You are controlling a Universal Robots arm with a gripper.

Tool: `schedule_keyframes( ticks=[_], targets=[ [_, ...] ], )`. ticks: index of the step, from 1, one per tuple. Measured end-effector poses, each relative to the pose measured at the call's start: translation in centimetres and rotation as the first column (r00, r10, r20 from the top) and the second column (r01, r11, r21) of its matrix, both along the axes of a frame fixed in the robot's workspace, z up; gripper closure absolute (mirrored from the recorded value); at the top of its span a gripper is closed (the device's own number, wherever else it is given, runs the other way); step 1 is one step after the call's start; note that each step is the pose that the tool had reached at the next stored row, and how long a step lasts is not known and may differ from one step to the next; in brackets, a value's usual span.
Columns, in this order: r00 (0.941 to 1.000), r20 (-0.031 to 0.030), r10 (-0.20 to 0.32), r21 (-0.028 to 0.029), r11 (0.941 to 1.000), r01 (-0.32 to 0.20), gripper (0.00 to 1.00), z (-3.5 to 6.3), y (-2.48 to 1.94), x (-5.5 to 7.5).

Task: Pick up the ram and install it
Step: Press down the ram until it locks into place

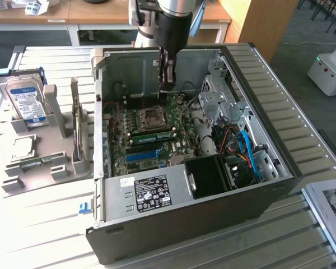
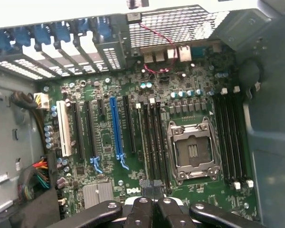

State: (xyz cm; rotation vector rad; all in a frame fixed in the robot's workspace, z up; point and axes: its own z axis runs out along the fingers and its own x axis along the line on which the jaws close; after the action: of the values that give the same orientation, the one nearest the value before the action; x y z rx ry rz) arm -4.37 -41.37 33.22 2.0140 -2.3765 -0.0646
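Black pincer (image 2: 153, 202), its fingers pressed together, hangs inside the open computer case (image 1: 269, 185) above the green motherboard (image 2: 133, 142), close to the memory slots (image 2: 154, 137) beside the processor socket (image 2: 192, 152). A dark sliver between the fingertips may be the ram's edge, though the wrist view leaves that uncertain. One green stick (image 1: 152, 134) already sits in a slot in the exterior view. Any tilt or offset over the slot could jam the stick or stress the board. A hard drive (image 1: 27, 101) rests on the surface (image 1: 39, 224) outside.
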Motion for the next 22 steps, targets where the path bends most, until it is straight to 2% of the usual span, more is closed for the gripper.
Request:
schedule_keyframes(
  ticks=[5,8,11,14,17,22],
  targets=[
    [0.9970,0.0000,-0.077,0.0000,0.9970,0.077,0.90,0.00,0.00,0.00],
    [0.9914,0.0000,-0.131,0.0000,0.9914,0.131,0.90,0.00,0.00,0.00],
    [0.9830,-0.0001,-0.184,0.0000,0.9830,0.184,0.90,0.00,0.00,0.00],
    [0.9713,-0.0001,-0.238,0.0000,0.9713,0.238,0.90,0.00,0.00,0.01],
    [0.9572,0.0000,-0.289,0.0000,0.9572,0.289,0.90,0.00,0.00,0.01],
    [0.9265,0.0000,-0.376,0.0000,0.9265,0.376,0.90,0.00,0.00,0.00]
  ],
)
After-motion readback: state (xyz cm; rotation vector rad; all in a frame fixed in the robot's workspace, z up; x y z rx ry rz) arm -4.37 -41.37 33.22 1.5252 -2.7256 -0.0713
